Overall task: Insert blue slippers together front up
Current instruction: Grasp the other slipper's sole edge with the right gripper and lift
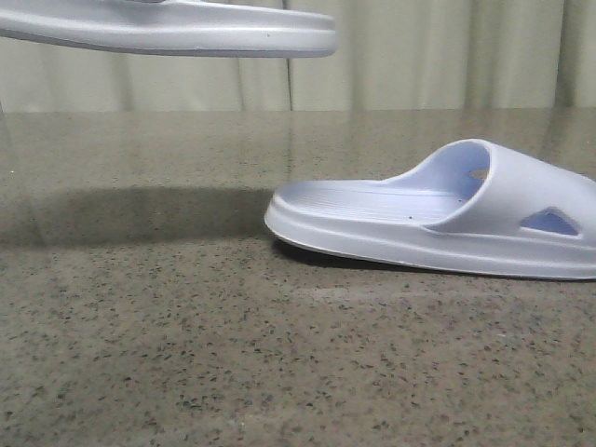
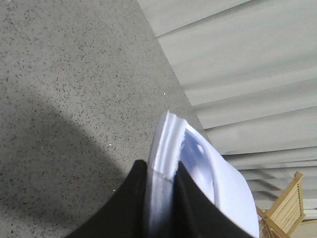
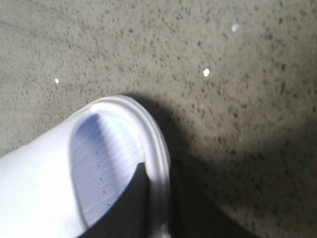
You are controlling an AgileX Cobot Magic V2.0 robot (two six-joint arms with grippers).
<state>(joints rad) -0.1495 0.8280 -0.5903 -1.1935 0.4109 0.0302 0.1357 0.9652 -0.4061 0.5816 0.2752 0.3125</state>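
Note:
One of the blue slippers point(image 1: 186, 33) hangs high at the top left of the front view, sole level, casting a shadow on the table. In the left wrist view my left gripper point(image 2: 161, 168) is shut on this slipper's point(image 2: 218, 188) sole edge, a black finger point(image 2: 133, 198) on each side. The other blue slipper point(image 1: 447, 219) lies upright on the table at the right, strap at the far right, its heel end slightly off the surface. In the right wrist view my right gripper point(image 3: 158, 173) clamps that slipper's point(image 3: 104, 158) rim, one finger point(image 3: 131, 203) on the ribbed footbed, the other lost in shadow.
The speckled stone table point(image 1: 186, 354) runs across the whole front view. A pale curtain point(image 1: 419, 56) hangs behind it. A wooden chair frame point(image 2: 290, 208) shows at the edge of the left wrist view.

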